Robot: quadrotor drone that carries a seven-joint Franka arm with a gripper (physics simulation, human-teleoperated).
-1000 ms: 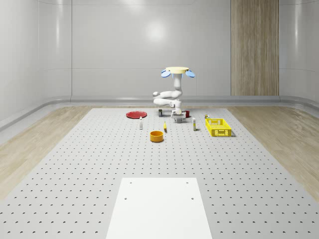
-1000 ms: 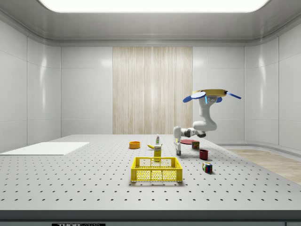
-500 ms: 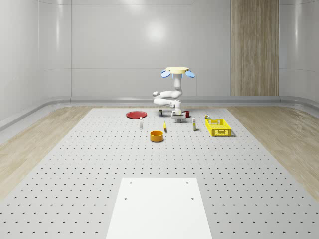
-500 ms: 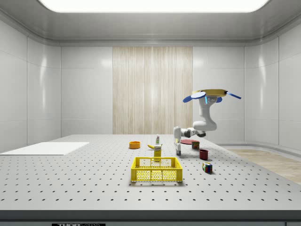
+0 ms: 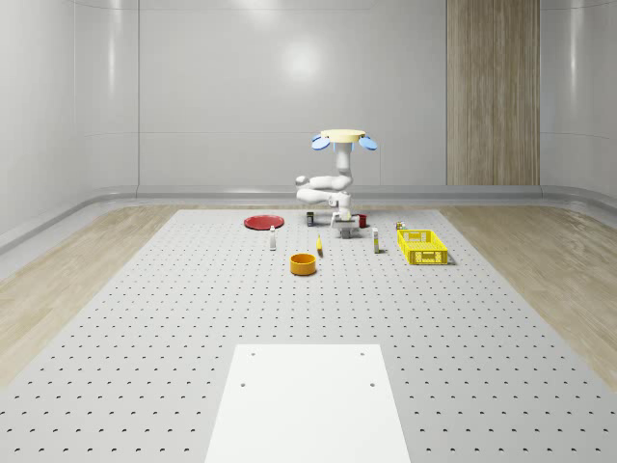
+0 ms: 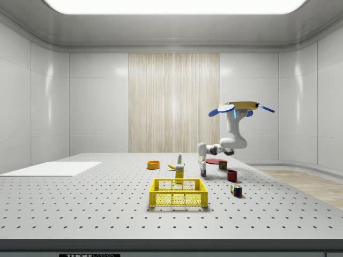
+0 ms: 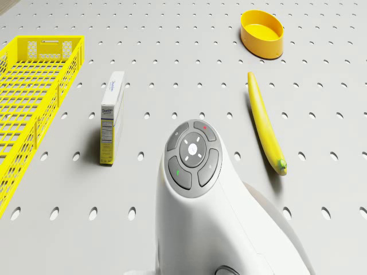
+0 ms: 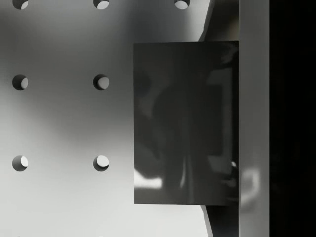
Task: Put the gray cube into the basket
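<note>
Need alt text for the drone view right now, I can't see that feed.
The robot's white arm reaches down over the perforated table. A yellow basket sits off to one side with a small upright box beside it; a banana and yellow bowl lie opposite.

The basket (image 7: 34, 91) is bright yellow mesh. The cube (image 8: 185, 123) is dark glossy gray. The table (image 5: 193, 309) is pale gray, dotted all over with dark holes. The bowl (image 7: 262, 33) and banana (image 7: 265, 123) are yellow, the banana green at its tip. The plate (image 5: 262, 222) is red. The drone (image 6: 238, 108) has a tan top, blue rotors and a white arm (image 7: 200, 195).
</note>
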